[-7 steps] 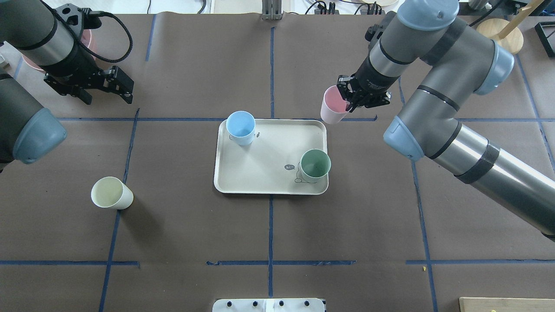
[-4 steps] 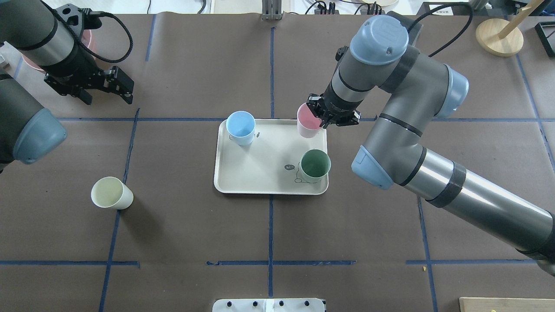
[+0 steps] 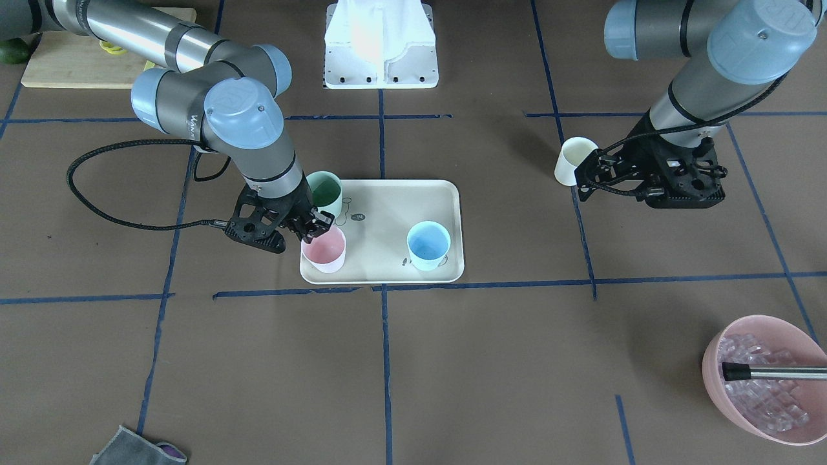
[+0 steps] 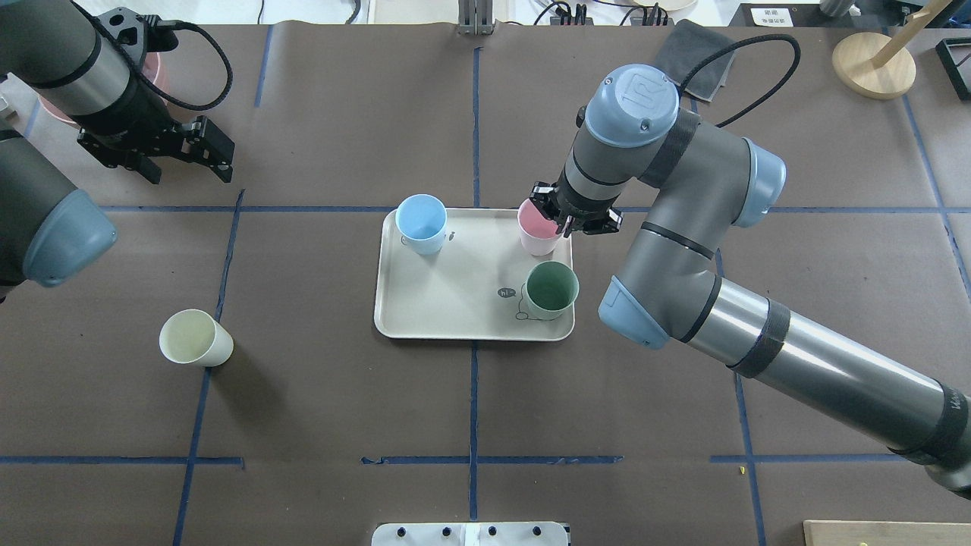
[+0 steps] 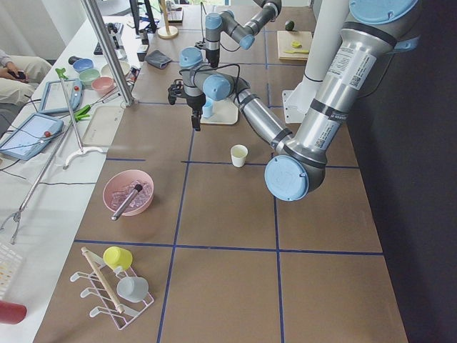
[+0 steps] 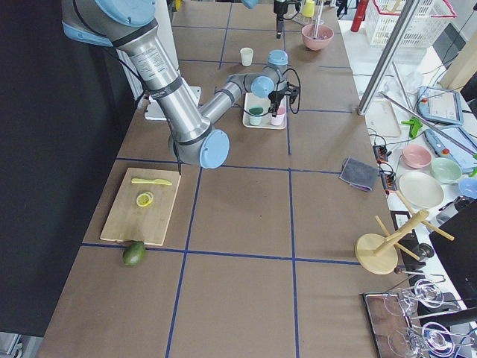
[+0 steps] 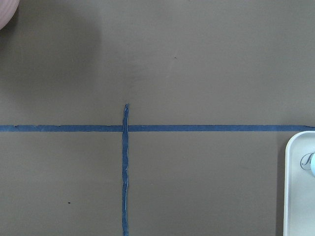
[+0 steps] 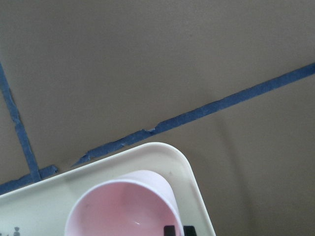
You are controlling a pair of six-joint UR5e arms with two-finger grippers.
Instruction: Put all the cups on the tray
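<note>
The beige tray (image 4: 455,292) lies mid-table, also in the front-facing view (image 3: 387,213). A light blue cup (image 4: 421,222) stands at its far left corner and a mint green cup (image 4: 551,289) at its near right corner. My right gripper (image 4: 563,222) is just opening at the rim of the pale pink cup (image 4: 537,229), upright at the tray's far right corner (image 3: 325,250). The right wrist view shows the pink cup (image 8: 123,209) inside the tray rim (image 8: 197,196). The cream-white cup (image 4: 193,339) stands on the table at left. My left gripper (image 4: 215,148) is open and empty, far left.
A pink bowl of ice cubes (image 3: 769,381) with a metal tool sits behind my left arm. A grey cloth (image 4: 694,49) and a wooden stand (image 4: 872,64) are at the far right. A wooden cutting board (image 3: 64,61) lies by the right arm's base.
My right arm carried the pink cup leftward from beside the tray to the tray's far right corner. The left arm has not moved.
</note>
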